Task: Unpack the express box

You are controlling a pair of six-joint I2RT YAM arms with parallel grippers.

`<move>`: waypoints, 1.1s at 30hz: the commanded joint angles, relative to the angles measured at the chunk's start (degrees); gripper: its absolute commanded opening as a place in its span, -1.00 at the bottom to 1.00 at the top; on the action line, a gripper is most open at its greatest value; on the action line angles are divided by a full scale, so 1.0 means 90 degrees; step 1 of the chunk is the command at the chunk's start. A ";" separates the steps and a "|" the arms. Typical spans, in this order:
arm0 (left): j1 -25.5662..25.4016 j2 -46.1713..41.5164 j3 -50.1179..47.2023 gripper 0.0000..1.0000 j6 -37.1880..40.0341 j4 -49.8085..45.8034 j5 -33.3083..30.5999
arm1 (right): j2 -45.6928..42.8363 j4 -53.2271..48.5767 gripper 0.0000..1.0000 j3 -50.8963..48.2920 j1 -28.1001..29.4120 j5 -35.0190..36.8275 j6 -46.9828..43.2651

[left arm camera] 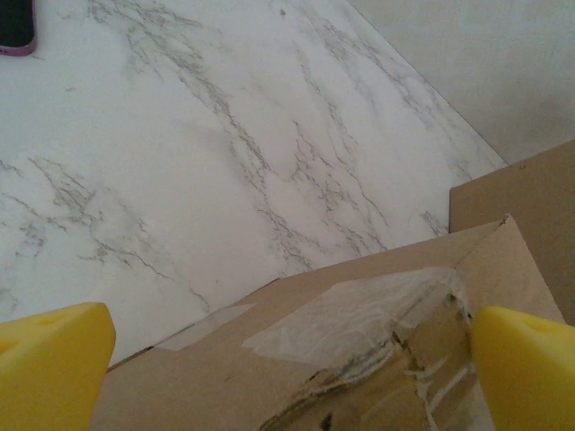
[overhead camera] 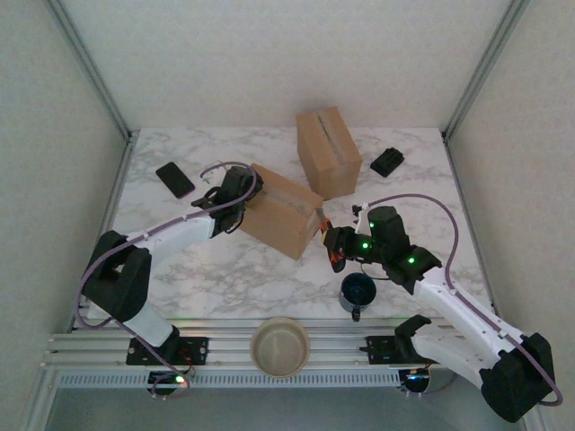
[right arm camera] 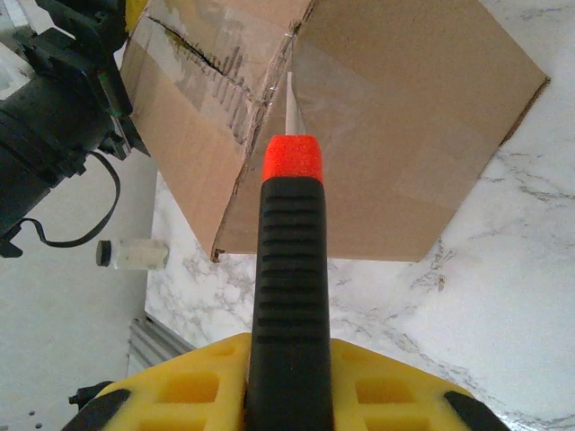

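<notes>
The express box [overhead camera: 283, 211], brown cardboard with clear tape along its seams, lies in the middle of the marble table [overhead camera: 225, 269]. My left gripper [overhead camera: 241, 193] is at its far left end, open, its yellow fingers [left arm camera: 54, 364] wide apart on either side of the taped corner of the box [left arm camera: 359, 359]. My right gripper [overhead camera: 340, 244] is shut on a knife [right arm camera: 289, 269] with a black ribbed handle and an orange collar. Its white blade [right arm camera: 292, 103] points at the taped corner edge of the box [right arm camera: 404, 117].
A second cardboard box [overhead camera: 328, 151] stands upright behind. A black phone [overhead camera: 174, 179] lies far left, a small black object [overhead camera: 388, 162] far right. A dark blue mug [overhead camera: 358, 293] sits by the right arm, a beige bowl [overhead camera: 279, 346] at the near edge.
</notes>
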 commanded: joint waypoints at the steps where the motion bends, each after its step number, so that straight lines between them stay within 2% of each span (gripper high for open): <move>1: 0.0018 0.0363 -0.0378 1.00 -0.0049 -0.0996 0.0397 | 0.0062 0.0360 -1.00 -0.0109 -0.0051 -0.0145 0.0137; 21: 0.0028 0.0400 -0.0396 1.00 -0.0061 -0.0930 0.0465 | 0.0100 0.0586 -1.00 -0.0202 -0.0049 -0.0315 0.0312; 33: 0.0028 0.0404 -0.0459 0.99 -0.0072 -0.0842 0.0533 | 0.0106 0.1352 -1.00 -0.0698 -0.0048 -0.0753 0.1003</move>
